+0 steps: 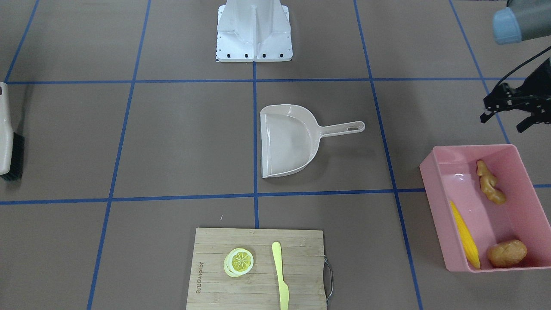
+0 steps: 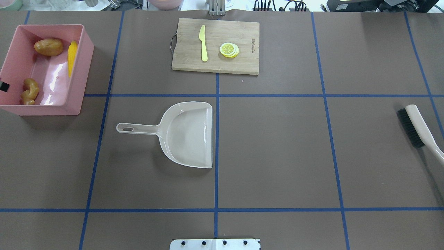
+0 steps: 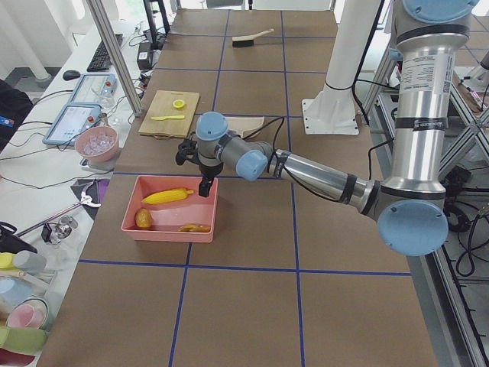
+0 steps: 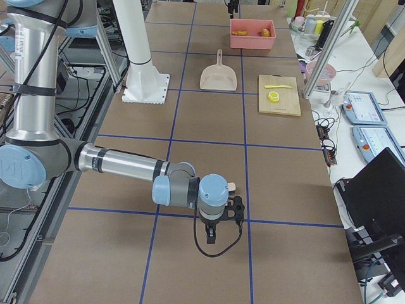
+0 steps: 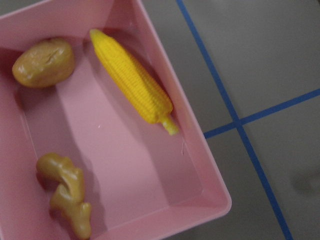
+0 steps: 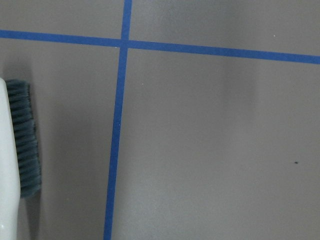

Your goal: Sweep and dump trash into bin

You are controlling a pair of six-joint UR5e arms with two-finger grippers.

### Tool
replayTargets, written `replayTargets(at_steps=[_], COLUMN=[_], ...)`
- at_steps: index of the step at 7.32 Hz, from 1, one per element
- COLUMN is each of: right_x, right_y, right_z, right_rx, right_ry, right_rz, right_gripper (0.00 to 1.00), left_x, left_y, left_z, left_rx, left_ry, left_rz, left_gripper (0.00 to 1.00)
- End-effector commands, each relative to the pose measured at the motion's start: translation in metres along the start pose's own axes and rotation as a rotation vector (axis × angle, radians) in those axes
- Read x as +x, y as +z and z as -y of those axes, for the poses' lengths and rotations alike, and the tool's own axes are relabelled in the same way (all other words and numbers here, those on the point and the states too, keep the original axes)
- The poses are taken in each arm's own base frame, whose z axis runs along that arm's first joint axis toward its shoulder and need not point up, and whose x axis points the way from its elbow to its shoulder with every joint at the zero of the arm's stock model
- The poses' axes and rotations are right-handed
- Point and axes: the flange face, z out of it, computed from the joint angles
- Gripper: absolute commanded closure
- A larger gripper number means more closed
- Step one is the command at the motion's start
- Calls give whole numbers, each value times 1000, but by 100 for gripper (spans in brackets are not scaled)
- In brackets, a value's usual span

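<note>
The pink bin point(image 1: 473, 149) sits well beyond the dustpan's point(image 1: 288, 144) handle end, near the table point(image 1: 172, 142) edge. It holds the corn cob point(image 1: 465, 234), potato point(image 1: 507, 253) and ginger root point(image 1: 490, 183). The left gripper point(image 1: 502, 124) hangs over the bin's robot-side rim, jaws spread and empty. Open table surrounds the dustpan. Far off its mouth side, by the brush point(image 1: 8, 142), is the right gripper point(image 4: 212, 237); its jaws are parted. The cutting board's point(image 1: 258, 258) brand mark is illegible.

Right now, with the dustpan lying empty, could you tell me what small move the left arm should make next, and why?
Probably draw the left gripper up and away from the bin. The corn, potato and ginger all lie inside it, the dustpan sits empty on the table, and the fingers look open and hold nothing, so nothing seems left to sweep.
</note>
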Motion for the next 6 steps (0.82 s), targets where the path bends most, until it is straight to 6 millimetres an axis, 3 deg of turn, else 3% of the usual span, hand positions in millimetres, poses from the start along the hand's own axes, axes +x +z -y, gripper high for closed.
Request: replayTargets(at_steps=[1, 2, 4, 6], right_x=[1, 1, 1, 1], right_y=[1, 1, 1, 1], right_z=[-1, -1, -1, -1], right_rx=[-2, -3, -2, -2], right_ry=[2, 3, 2, 2], right_rz=[0, 0, 0, 0], right_gripper=[0, 0, 0, 0], left_x=[-116, -148, -175, -172], left_y=[-38, -24, -5, -1], left_z=[-67, -80, -104, -105], left_rx=[34, 5, -47, -126], left_ry=[-77, -67, -125, -199], left_rz=[21, 29, 70, 74], left_gripper=[2, 2, 2, 2])
